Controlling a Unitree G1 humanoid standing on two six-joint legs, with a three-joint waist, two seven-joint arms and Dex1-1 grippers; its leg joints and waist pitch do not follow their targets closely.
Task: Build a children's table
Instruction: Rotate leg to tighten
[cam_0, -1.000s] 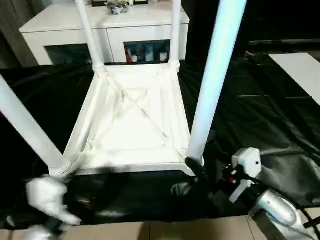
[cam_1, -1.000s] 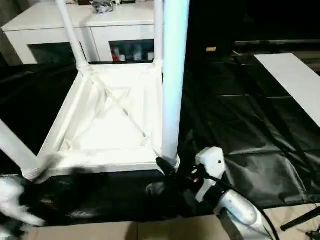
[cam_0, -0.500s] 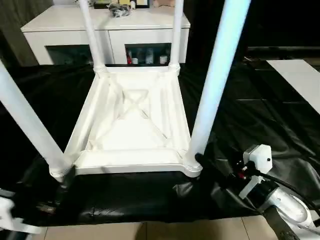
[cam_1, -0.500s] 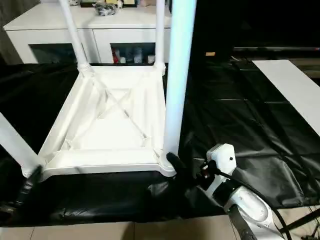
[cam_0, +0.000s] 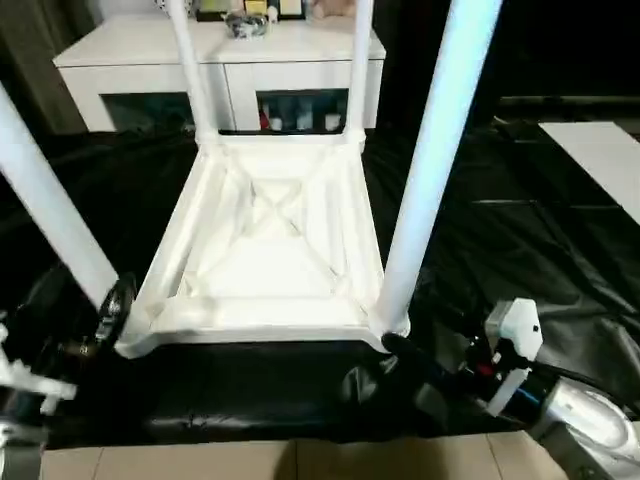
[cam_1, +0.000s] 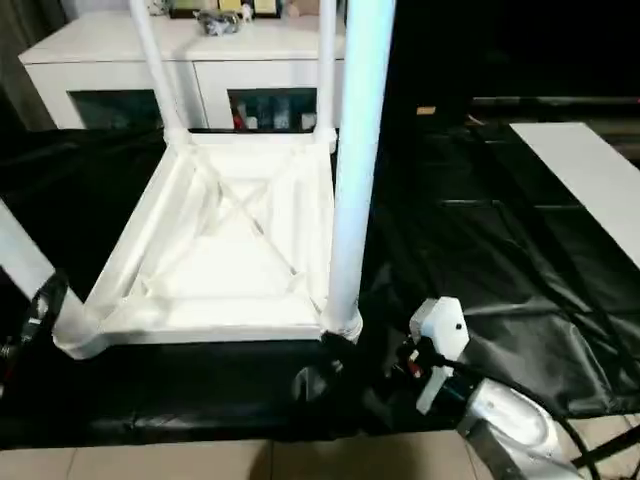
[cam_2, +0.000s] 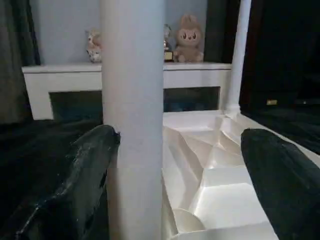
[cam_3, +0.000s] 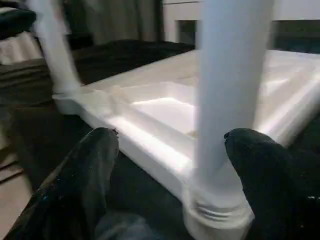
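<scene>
- Tabletop (cam_0: 270, 250) lay upside down on the black sheet (cam_0: 520, 230), ribs up, with four legs standing in its corner sockets: two far ones by the cabinet (cam_0: 220, 70), two near ones by the hands.
- Left hand (cam_2: 170, 190) stood open, one finger (cam_2: 75, 180) just beside the near left leg (cam_2: 132, 100) and the other finger well off over the tabletop; it gripped nothing, though the leg stood between them.
- Right hand (cam_3: 170, 185) was likewise open, its fingers either side of the near right leg (cam_3: 225, 90) near the socket (cam_3: 217, 215), holding nothing.
- Risk, as I judged it: a sideways nudge from either open finger could tilt a leg that was not fully seated and lever it out of its socket.
- If a hand closed off-centre on the smooth tapered tube, the leg could slip or twist rather than press home.
- Pushing down on one near corner could slide the tabletop across the slick sheet, or rock the far legs (cam_0: 190, 70) loose.
- Whether the near legs were fully home could not be told.
</scene>
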